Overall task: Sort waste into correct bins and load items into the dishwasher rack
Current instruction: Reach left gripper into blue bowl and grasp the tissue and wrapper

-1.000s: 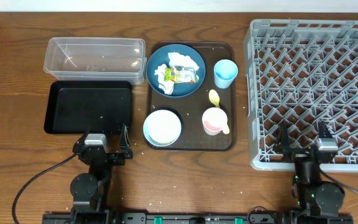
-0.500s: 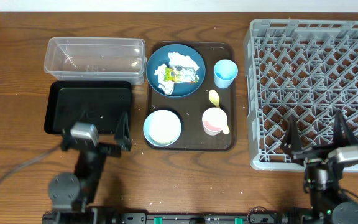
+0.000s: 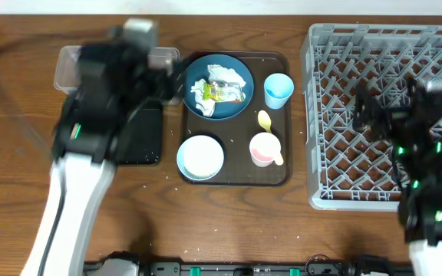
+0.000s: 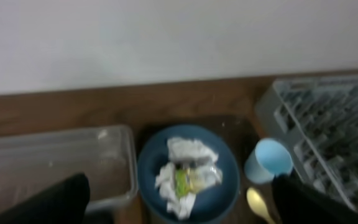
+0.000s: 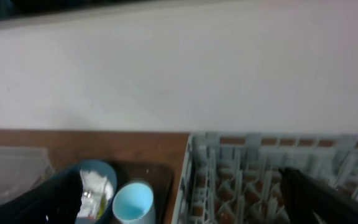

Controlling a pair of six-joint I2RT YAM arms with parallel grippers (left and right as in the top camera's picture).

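Crumpled napkins (image 3: 215, 80) and a wrapper (image 3: 223, 93) are being borne by the blue plate (image 3: 239, 109); the left pincer (image 4: 180, 183) and right pincer (image 5: 179, 180) are being held released, empty.

L arm (image 3: 98, 100) blurred overhead, covers much of clear tub (image 3: 171, 60) & black tray (image 3: 146, 138).

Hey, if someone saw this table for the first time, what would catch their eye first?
The big grey rack fills the right side of the table. Next comes the dark blue plate at the back of the brown tray in the middle, heaped with crumpled white napkins and a yellow-green wrapper. The left arm is a dark blur over the left side.
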